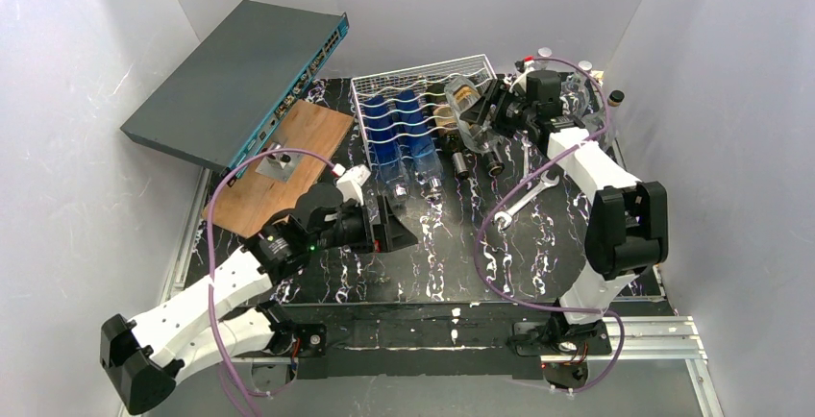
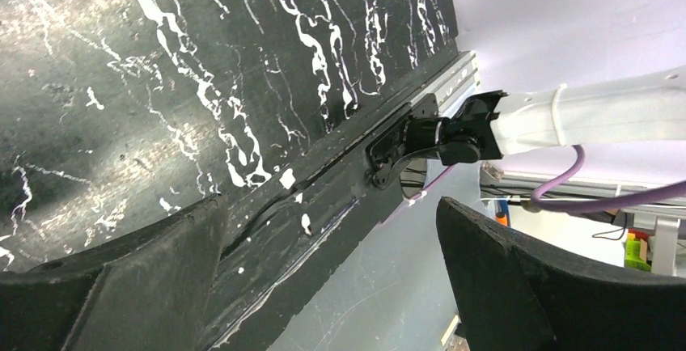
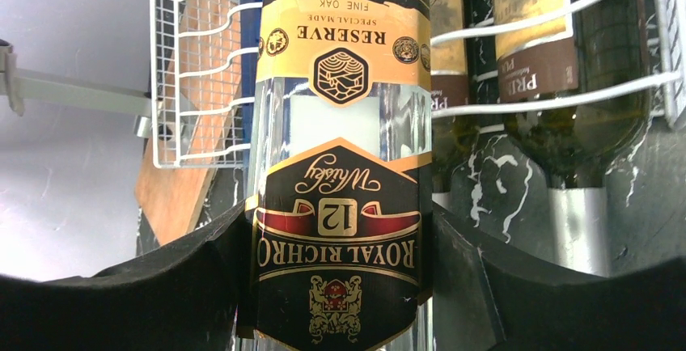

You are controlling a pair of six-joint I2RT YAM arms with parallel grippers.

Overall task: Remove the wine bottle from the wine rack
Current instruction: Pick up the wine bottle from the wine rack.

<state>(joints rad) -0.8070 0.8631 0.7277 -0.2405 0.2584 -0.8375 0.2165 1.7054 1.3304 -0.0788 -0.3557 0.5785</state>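
Right fingers (image 3: 162,286) are pressing on both sides of the wine bottle (image 3: 340,230) (image 1: 468,102), a clear one with a black and gold label reading "ROYAL RICHRO 12", and are gripping it around the lower label. Seen from above, it is lying tilted over the right part of the wine rack (image 1: 423,69). In the right wrist view its body is showing in front of the white wavy wires, but whether it is touching the rack I cannot tell.

The rack is sitting at the middle of the far edge of the black marbled surface (image 1: 432,263). 2 blue bottles (image 1: 391,129) are resting in its left cradles. Dark bottles (image 3: 566,60) are lying just beside the gripped one, with white wires crossing in front of them.

Left fingers (image 2: 162,286) are standing wide apart with nothing between them, hovering above the surface left of its middle.

A wrench (image 1: 524,196) is lying on the surface toward the right edge. A grey network switch (image 1: 240,76) is leaning at the far left corner, touching a wooden board (image 1: 284,162).
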